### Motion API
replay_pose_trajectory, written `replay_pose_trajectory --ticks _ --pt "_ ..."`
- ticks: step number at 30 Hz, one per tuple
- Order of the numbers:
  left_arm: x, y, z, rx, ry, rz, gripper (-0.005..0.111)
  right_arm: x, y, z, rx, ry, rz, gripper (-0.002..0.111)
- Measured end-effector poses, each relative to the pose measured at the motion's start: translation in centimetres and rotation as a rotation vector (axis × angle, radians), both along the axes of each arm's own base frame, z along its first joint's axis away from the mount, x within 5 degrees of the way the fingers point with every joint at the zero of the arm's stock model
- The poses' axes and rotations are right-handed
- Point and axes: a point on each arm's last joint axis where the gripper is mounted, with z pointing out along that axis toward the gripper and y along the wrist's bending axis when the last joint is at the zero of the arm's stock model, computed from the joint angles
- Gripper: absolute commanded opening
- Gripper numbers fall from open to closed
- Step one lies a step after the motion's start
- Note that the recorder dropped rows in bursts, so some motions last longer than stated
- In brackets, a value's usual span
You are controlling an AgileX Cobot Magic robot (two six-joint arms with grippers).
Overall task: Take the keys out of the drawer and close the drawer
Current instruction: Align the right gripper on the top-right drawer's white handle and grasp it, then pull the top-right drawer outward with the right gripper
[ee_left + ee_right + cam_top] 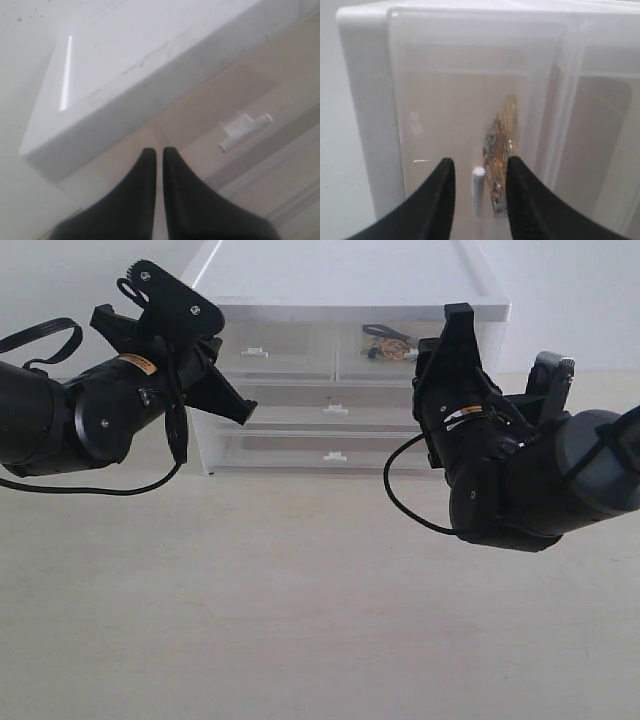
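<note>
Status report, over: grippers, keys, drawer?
Left gripper shut, empty. Right gripper open, straddling the handle. Keys inside closed drawer. Nothing in the way.

Your two arms face the white cabinet (pixel 340 280) at the far edge of the counter (pixel 250 600). The right gripper (pixel 459 320) stands upright in front of the drawer (pixel 355 362), hiding its right end. Through the clear front you can see the keys (pixel 386 343) lying inside. The left gripper (pixel 238 408), jaws drawn to a point, hangs before the cabinet's left side, level with the left-hand twin drawer (pixel 285 352).
</note>
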Motion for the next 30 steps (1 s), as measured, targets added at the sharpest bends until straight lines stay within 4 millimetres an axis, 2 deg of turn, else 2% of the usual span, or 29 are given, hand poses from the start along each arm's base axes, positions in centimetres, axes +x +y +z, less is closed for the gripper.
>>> replay_pose_trajectory --ticks 9,25,28,30 --pt "0.0 0.0 0.0 0.003 -0.001 -0.003 0.004 1.2 0.7 1.2 -0.047 -0.008 -0.005 0.030" --pt "0.0 0.0 0.0 0.003 -0.001 -0.003 0.004 1.5 0.7 0.9 -0.063 0.013 -0.026 0.029" --pt "0.0 0.0 0.0 0.003 -0.001 -0.003 0.004 1.5 0.8 0.2 -0.069 0.028 -0.028 0.020" --pt "0.0 0.0 0.0 0.003 -0.001 -0.003 0.004 1.5 0.8 -0.2 -0.064 0.038 -0.028 0.007"
